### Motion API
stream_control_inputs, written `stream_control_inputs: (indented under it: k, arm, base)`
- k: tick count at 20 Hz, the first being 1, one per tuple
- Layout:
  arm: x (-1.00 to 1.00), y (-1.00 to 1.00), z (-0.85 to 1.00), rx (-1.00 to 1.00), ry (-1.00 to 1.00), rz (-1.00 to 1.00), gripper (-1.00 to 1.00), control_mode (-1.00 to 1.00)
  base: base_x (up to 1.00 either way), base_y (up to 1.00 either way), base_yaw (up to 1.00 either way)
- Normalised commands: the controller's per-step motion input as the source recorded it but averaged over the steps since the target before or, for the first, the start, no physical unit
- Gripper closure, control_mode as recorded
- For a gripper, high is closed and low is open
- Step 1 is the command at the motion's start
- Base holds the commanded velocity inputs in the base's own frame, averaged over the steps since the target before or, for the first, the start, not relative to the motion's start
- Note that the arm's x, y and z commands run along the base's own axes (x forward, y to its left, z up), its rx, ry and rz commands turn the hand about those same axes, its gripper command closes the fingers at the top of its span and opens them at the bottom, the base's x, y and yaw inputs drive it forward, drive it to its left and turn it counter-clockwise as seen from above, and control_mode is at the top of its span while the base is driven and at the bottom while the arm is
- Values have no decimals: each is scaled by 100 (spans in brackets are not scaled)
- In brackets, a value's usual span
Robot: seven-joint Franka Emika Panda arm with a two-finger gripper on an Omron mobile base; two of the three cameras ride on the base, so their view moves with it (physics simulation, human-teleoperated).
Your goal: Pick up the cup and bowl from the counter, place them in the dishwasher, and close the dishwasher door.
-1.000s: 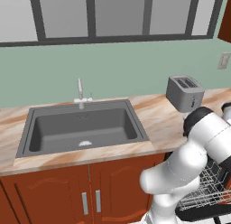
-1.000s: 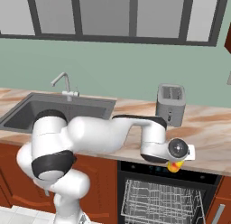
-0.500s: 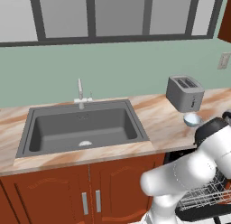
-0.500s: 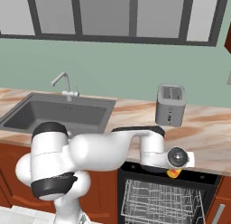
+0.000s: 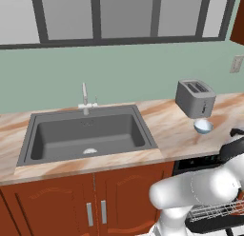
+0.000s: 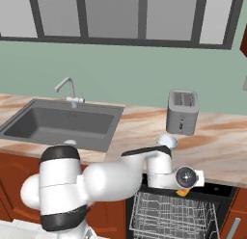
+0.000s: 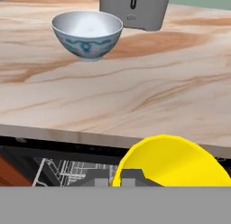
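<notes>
Yellow cup (image 7: 173, 162) gripped by gripper (image 6: 183, 189), arm bent low before counter (image 6: 222, 151), above dishwasher (image 6: 169, 216) rack

White arm with dark joints, folded low ahead of its base: upper link bulky and near-horizontal, forearm reaching forward to the wrist at counter-edge height. Gripper (image 6: 182, 190) below the wrist, fingers clamped together on the rim of the yellow cup (image 7: 173, 161); two grey fingertips show in the hand view against the cup's wall.
</notes>
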Motion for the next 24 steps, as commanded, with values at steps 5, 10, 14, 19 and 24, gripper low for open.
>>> stream_control_inputs:
  k: [5,10,14,19,24]
  arm:
    - [-8,8,-36,0,0,0,100,-100]
    - [-8,8,-41,0,0,0,100,-100]
    - [-4,7,-43,0,0,0,100,-100]
    - [-1,3,-41,0,0,0,100,-100]
    - [0,1,-37,0,0,0,100,-100]
  base:
    - [0,0,0]
    - [0,0,0]
    - [0,0,0]
    - [0,0,0]
    - [0,0,0]
